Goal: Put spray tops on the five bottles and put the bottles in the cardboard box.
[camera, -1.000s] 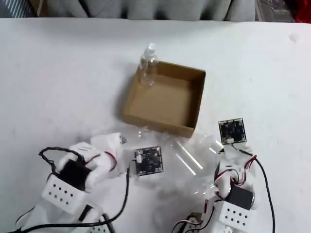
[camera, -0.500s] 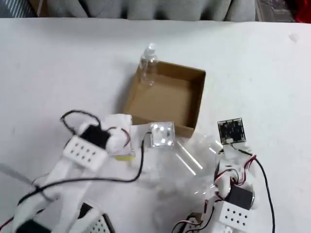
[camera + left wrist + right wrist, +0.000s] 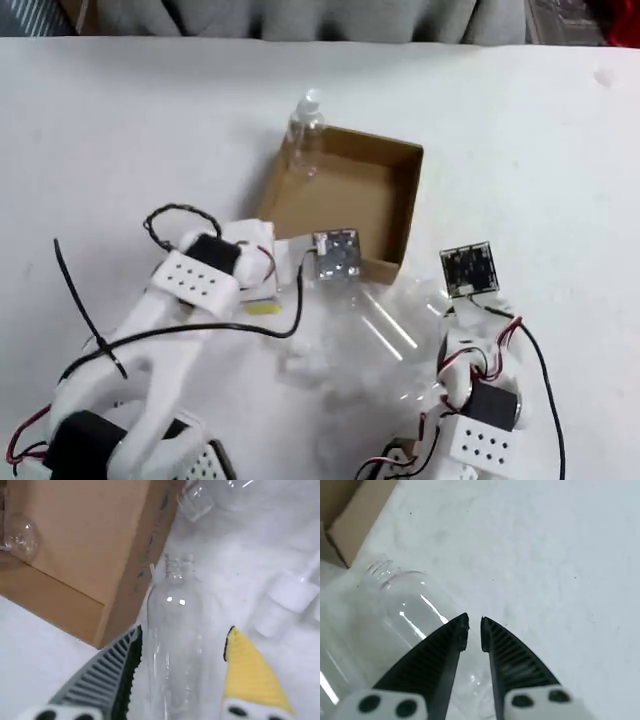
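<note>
the left gripper (image 3: 184, 630) is spread around an uncapped clear bottle (image 3: 174, 600) lying just beside the cardboard box (image 3: 127, 580), where an off-centre squeeze could squirt it sideways, while the right gripper (image 3: 472, 625) sits nearly closed, empty.

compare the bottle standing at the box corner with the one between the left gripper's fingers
The corner bottle stands upright at the far corner of the cardboard box. The gripper bottle appears to lie on the table beside the box, between the fingers of the open left gripper. The corner bottle wears a white spray top, while the gripper bottle has a bare, open neck. Both are clear plastic and look empty.
</note>
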Robot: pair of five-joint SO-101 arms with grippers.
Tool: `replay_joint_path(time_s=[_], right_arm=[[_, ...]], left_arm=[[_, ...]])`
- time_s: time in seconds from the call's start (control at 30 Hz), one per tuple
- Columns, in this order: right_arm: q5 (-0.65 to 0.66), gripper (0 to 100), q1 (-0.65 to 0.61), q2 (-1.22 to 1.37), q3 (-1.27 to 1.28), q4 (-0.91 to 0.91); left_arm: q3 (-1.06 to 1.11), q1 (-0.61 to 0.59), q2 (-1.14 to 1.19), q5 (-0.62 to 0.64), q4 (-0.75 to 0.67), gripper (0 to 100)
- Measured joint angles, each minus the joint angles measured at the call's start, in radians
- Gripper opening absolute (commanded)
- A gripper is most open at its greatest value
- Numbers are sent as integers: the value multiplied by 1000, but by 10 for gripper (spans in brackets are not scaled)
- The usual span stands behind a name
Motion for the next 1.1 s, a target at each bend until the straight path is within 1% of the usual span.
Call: replay_joint_path(time_s=[0.27, 0.57, 0.7, 1.03, 1.1], right_arm=[[17, 32, -5, 0, 0, 0], [18, 32, -5, 0, 0, 0], [18, 32, -5, 0, 0, 0], [21, 32, -5, 0, 0, 0], [21, 32, -5, 0, 0, 0]], left_arm=[[-8, -2, 6, 0, 0, 249], [-133, -2, 219, 0, 0, 249], [-153, 0, 285, 0, -2, 249], [-153, 0, 307, 0, -2, 251], [-153, 0, 307, 0, -2, 282]])
